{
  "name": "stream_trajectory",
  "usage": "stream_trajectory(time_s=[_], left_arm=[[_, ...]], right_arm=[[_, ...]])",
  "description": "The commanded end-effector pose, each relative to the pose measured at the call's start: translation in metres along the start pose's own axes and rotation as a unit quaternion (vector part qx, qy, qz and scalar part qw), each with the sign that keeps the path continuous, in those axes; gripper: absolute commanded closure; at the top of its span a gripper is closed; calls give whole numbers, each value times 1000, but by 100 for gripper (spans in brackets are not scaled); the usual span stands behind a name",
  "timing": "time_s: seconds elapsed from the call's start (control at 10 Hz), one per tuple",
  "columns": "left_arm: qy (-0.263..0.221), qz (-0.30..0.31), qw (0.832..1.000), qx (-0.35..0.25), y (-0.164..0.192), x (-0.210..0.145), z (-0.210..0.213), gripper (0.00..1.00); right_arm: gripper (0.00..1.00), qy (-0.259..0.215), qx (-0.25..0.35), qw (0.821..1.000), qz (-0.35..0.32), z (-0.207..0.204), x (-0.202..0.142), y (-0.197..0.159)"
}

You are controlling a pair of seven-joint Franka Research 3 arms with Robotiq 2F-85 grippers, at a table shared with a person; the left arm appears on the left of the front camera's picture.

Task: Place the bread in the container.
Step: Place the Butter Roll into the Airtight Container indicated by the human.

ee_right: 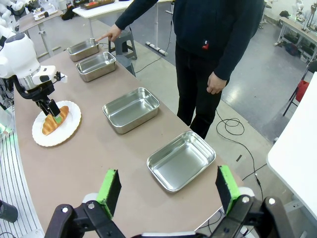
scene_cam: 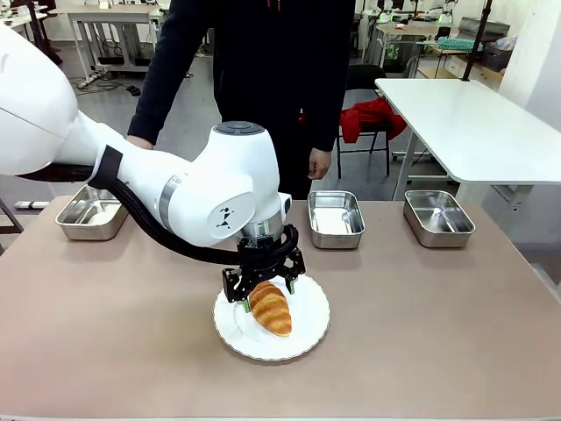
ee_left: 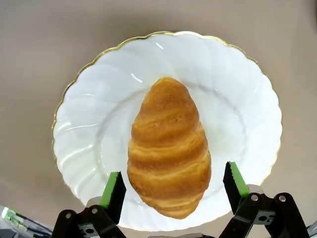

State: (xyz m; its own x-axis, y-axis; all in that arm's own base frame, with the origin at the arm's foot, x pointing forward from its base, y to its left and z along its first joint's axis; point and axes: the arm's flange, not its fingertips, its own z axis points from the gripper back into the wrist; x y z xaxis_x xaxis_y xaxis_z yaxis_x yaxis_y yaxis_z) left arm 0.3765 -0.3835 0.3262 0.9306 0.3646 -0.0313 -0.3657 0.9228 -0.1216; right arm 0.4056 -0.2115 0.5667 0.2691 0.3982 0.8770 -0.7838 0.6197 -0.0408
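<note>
The bread, a golden-brown croissant, lies on a round white plate near the table's middle. My left gripper is open and lowered over it. Its green pads stand on either side of the croissant's wide end, with small gaps showing. In the right wrist view the person's hand points at the farthest steel tray, the container, which is at the far left in the front view. My right gripper hangs open above the table's end, holding nothing.
More steel trays stand along the far edge. The person stands behind the table's far side. The left arm's white body leans across the left half of the table.
</note>
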Motion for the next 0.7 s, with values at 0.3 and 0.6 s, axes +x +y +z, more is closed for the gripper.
stream_trajectory(time_s=[0.3, 0.6], left_arm=[[5, -20, 1000, 2, 7, 7, -16, 0], [12, -29, 999, 18, 9, 11, -22, 18]], right_arm=[[0, 0, 2, 1000, 4, 1, 2, 1], [0, 0, 2, 1000, 4, 1, 2, 1]])
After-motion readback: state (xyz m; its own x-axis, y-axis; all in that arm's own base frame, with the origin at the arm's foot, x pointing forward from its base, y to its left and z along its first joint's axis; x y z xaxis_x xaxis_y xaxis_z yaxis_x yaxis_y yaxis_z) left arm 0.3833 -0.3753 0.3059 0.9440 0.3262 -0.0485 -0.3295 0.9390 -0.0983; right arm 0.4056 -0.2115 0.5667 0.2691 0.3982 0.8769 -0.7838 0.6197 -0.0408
